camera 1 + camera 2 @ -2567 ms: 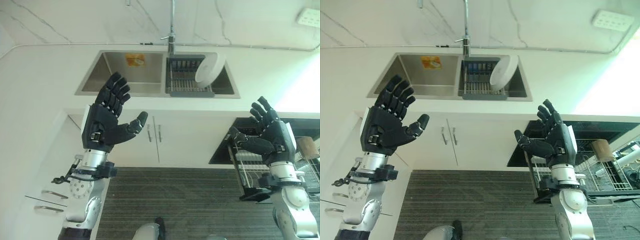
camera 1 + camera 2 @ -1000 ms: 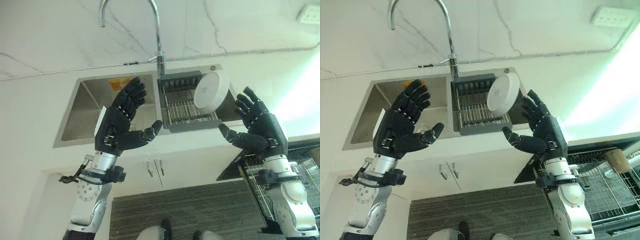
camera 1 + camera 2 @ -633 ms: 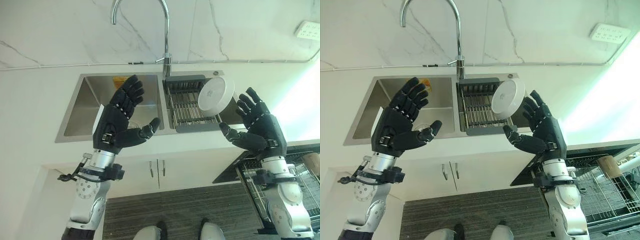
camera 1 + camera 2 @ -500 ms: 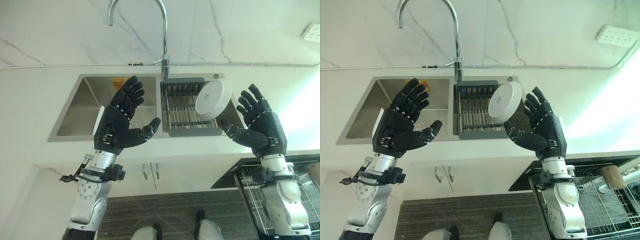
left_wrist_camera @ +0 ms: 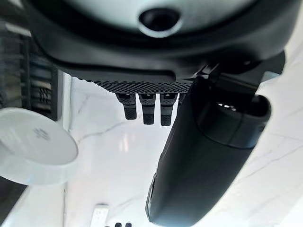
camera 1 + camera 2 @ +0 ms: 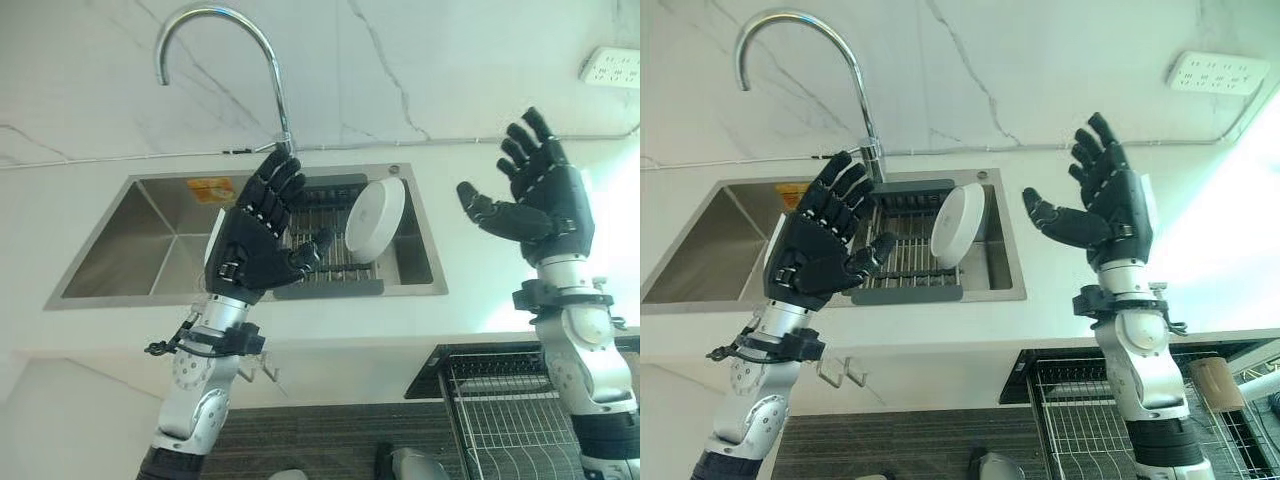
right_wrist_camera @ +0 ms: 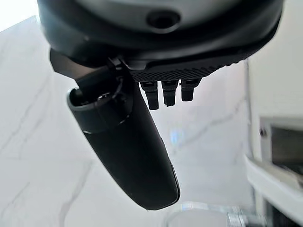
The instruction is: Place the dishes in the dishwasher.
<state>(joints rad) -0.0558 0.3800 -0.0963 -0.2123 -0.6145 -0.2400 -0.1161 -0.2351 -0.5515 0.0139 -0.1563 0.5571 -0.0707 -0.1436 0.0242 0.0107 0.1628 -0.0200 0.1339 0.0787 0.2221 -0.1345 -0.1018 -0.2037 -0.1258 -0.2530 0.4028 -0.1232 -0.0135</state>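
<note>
While both arms are raised over the counter, the white dish (image 6: pixel 374 220) stands on edge in the dark drying rack (image 6: pixel 330 262) that sits in the right-hand basin of the steel sink (image 6: pixel 130 250), leaning against the rack's right end. Neither hand touches it. The left hand (image 6: pixel 252 243) is held up in front of the rack with its fingers spread and straight and its thumb pointing toward the dish; from the head views it covers the rack's left part and lies just beside the dish's left edge. In the left wrist view the dish (image 5: pixel 33 151) shows off to the side of the thumb, apart from it, with nothing between thumb and fingers. The right hand (image 6: pixel 1110 210) is raised higher and further right, over the bare white countertop (image 6: pixel 1080 290) beyond the sink, well apart from the dish, its fingers likewise spread wide and empty.

A tall curved faucet (image 6: pixel 215 60) rises behind the divider between the two basins. The left basin carries a yellow sticker (image 6: pixel 212 190) on its back wall. On the marble wall at upper right is a white socket strip (image 6: pixel 1218 73). Below the counter edge on the right, the wire dishwasher rack (image 6: pixel 1090 420) is pulled out beneath the right arm, and cabinet handles (image 6: pixel 840 375) show under the sink.
</note>
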